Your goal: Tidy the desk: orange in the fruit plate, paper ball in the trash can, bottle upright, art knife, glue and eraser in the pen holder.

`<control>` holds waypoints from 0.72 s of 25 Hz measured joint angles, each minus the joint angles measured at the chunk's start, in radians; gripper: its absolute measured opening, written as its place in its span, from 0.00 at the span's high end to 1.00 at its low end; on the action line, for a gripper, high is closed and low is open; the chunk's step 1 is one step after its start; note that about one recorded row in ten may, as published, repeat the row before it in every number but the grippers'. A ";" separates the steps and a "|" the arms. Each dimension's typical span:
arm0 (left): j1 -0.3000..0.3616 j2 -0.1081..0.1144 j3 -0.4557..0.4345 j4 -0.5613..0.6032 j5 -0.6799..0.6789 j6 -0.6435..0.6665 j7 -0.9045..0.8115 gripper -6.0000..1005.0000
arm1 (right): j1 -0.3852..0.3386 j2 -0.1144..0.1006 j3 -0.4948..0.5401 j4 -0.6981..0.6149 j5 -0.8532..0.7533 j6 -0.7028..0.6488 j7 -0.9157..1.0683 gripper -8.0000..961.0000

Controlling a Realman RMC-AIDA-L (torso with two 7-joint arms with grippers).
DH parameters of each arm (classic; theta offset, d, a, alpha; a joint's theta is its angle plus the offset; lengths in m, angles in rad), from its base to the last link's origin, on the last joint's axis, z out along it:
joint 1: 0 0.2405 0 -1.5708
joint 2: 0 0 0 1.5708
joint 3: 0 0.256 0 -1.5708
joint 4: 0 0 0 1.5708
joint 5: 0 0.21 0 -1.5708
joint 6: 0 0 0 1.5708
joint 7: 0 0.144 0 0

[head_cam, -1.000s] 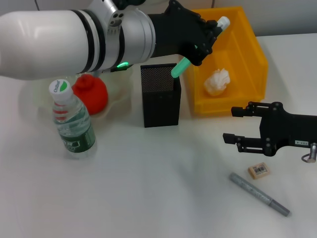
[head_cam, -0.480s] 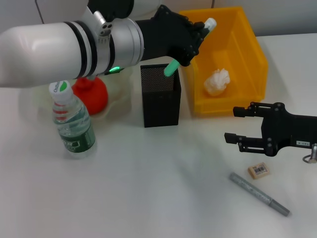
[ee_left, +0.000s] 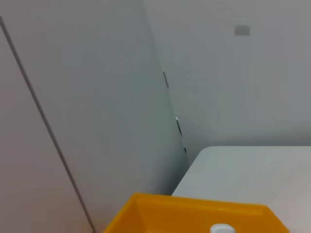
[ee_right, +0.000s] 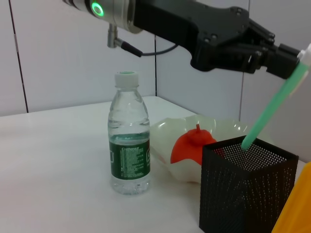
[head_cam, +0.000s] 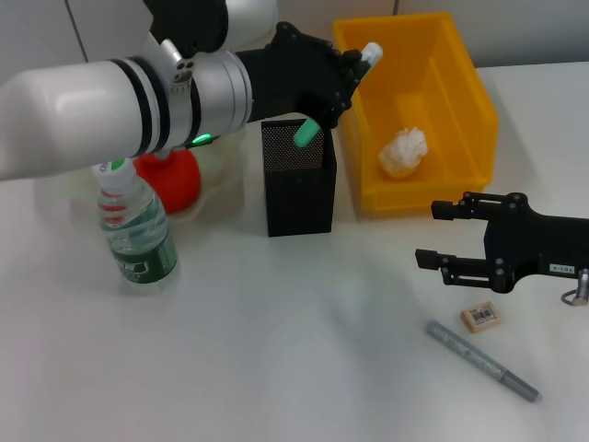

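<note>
We see the left gripper (head_cam: 333, 81) pinching the green glue stick (head_cam: 310, 129), tilted, its lower tip just inside the black mesh pen holder (head_cam: 299, 189). Right gripper (head_cam: 440, 236) hovers above the desk, jaws spread, near the eraser (head_cam: 481, 317) and art knife (head_cam: 481, 360).

1 bottle (head_cam: 134, 226), 1 orange (head_cam: 171, 179), 1 glue (head_cam: 333, 96), 1 eraser (head_cam: 481, 317), 1 paper ball (head_cam: 404, 152)

The left pincer (ee_right: 272, 51) grips a green glue stick (ee_right: 274, 109), tilted, its lower end dipping into the black mesh pen holder (ee_right: 243, 194). A water bottle (ee_right: 129, 155) stands upright on the white table (ee_right: 53, 184). The orange (ee_right: 192, 148) sits in a pale fruit plate (ee_right: 170, 133) behind the holder.
</note>
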 joint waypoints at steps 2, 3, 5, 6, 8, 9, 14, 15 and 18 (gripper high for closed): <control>-0.001 0.000 0.000 -0.022 -0.015 -0.012 0.020 0.90 | 0.000 0.000 0.000 0.000 0.000 0.000 0.000 0.28; -0.001 -0.001 0.000 -0.045 -0.031 -0.024 0.036 0.90 | 0.000 0.000 -0.001 0.000 0.000 0.000 0.001 0.28; -0.002 -0.001 0.000 -0.056 -0.042 -0.029 0.044 0.90 | 0.000 0.000 -0.002 -0.001 0.000 0.000 0.001 0.28; -0.003 -0.001 0.000 -0.070 -0.056 -0.035 0.057 0.90 | 0.000 0.000 -0.002 -0.001 0.000 0.000 0.001 0.28; -0.004 -0.001 -0.001 -0.102 -0.097 -0.044 0.090 0.90 | -0.002 0.000 -0.002 -0.003 0.000 -0.001 0.004 0.28; -0.004 -0.001 -0.001 -0.102 -0.097 -0.044 0.090 0.90 | -0.002 0.000 -0.002 -0.003 0.000 -0.001 0.004 0.28; -0.011 -0.002 -0.001 -0.159 -0.167 -0.057 0.136 0.90 | -0.006 0.000 -0.004 -0.008 -0.001 -0.003 0.010 0.28; -0.013 -0.003 -0.001 -0.167 -0.170 -0.061 0.139 0.90 | -0.006 0.000 -0.005 -0.009 -0.001 -0.003 0.010 0.28; -0.019 -0.004 -0.001 -0.200 -0.177 -0.070 0.140 0.90 | -0.006 0.001 -0.007 -0.009 -0.001 -0.003 0.012 0.28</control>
